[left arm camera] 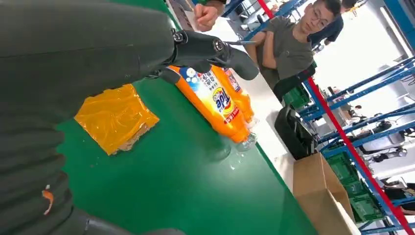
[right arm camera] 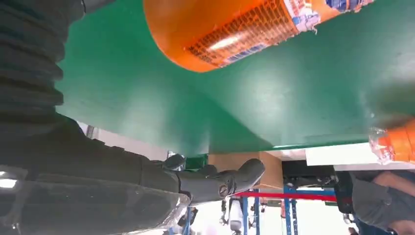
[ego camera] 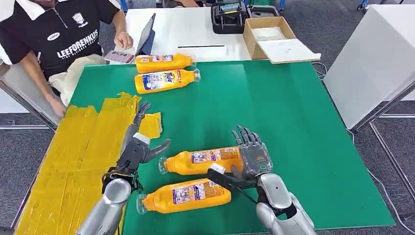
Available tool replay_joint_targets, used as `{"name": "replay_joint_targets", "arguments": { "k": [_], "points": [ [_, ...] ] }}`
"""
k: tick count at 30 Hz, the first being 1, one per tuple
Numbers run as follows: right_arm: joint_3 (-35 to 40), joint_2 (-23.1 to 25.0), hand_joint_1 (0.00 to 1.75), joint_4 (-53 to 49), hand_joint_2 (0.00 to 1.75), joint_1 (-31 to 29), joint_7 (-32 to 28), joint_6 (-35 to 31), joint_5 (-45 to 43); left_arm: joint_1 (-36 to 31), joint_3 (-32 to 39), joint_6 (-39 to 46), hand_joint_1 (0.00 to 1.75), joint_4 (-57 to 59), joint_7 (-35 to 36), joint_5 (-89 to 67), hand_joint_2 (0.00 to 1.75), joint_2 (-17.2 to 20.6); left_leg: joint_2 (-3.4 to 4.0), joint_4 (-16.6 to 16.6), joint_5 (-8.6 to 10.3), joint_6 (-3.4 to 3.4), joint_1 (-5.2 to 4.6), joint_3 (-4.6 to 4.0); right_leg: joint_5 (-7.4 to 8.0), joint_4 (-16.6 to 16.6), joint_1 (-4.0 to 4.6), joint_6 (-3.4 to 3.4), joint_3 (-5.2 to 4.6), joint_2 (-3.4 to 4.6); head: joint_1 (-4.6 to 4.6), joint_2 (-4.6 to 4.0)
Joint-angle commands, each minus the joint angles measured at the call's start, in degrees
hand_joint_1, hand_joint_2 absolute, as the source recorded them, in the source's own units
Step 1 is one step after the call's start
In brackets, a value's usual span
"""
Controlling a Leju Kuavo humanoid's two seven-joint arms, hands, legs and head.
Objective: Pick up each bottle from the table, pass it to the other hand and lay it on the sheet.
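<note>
Fingers (ego camera: 247, 135) of the right hand (ego camera: 253, 157) stood spread wide against the base of a bottle (ego camera: 203, 161) lying at lower centre, gripping nothing; the left hand (ego camera: 139, 144) hovered open by its cap; another bottle (ego camera: 185, 195) lay below; two bottles (ego camera: 164, 72) rested upper left; the yellow sheet (ego camera: 80, 161) covered the green table (ego camera: 293, 122) at left.

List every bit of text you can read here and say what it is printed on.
"Tide": label of the second far bottle, also read in the left wrist view.
"LEEFORENKUS": chest of the person's black shirt.
Smaller line under it: too small to read.
Labels on the two near bottles and the farthest bottle: blurred, unreadable.
Shirt badges: unreadable.
</note>
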Motion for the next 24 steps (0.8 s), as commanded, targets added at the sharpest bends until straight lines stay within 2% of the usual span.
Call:
{"name": "replay_joint_targets", "arguments": {
  "k": [1,15,24],
  "points": [
    [2.3,1.9,0.00,10.0,1.75,-4.8,-0.3,-0.2,0.0,-2.7,-1.4,0.5,0.00,5.1,0.9,-0.2,1.75,0.0,0.03,0.0,-0.06,-0.13,-0.03,0.27,-0.05,0.0,-0.01,-0.02,0.26,-0.10,0.00,0.00],
    [4.2,0.6,0.00,13.5,1.75,-2.6,-3.4,-2.1,-3.5,-2.5,-2.0,0.6,0.00,5.0,0.9,0.3,1.75,-0.3,-0.06,0.0,-0.04,-0.11,0.00,0.25,-0.07,-0.1,0.01,-0.02,0.27,-0.17,0.00,0.00],
    [10.2,-1.0,0.00,17.2,1.75,-5.1,-3.1,-1.6,2.1,-3.1,-3.7,1.0,0.00,7.2,0.2,0.3,1.75,-0.8,-0.06,0.0,-0.08,-0.15,-0.04,0.35,-0.11,0.0,-0.02,-0.01,0.37,-0.22,0.00,0.00]
  ]
}}
